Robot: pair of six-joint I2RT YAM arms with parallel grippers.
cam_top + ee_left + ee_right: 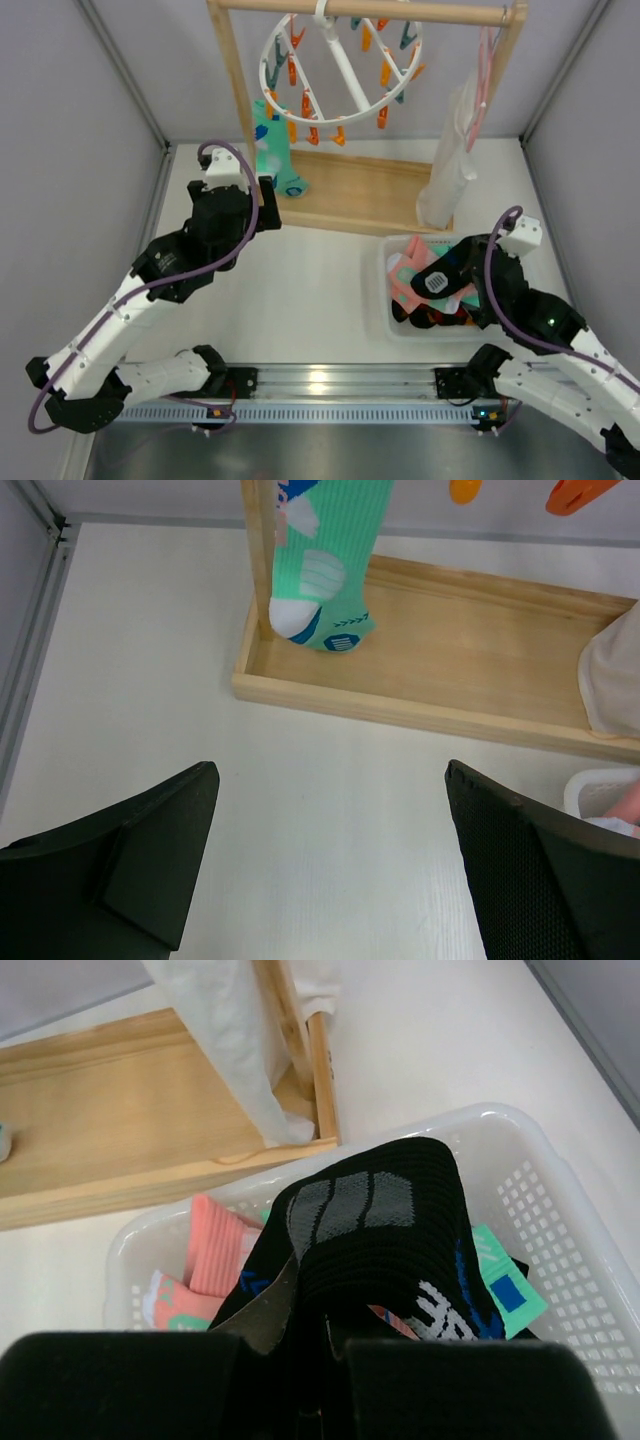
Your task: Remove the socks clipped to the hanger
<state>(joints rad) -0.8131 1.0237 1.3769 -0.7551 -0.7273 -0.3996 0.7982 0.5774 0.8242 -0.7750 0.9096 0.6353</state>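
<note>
The hanger (pixel 340 70), a round white ring with orange and teal clothespins, hangs from the wooden rack's top bar. One teal-mint sock (pixel 272 145) is still clipped to it, its toe (pixel 325 570) hanging into the rack's base. My left gripper (pixel 262 205) is below and in front of that sock, open (pixel 330 860) with only bare table between its fingers. My right gripper (pixel 475 249) is over the white basket (pixel 388 300), shut (pixel 325 1360) on a black sock (pixel 380 1230) with grey and white marks that drapes into the basket.
The basket (pixel 540 1190) holds pink socks (pixel 215 1245) and a teal one (pixel 505 1285). The rack's wooden base tray (pixel 450 670) lies ahead of the left gripper. A long white garment (pixel 445 170) hangs at the rack's right post. Grey walls close in both sides.
</note>
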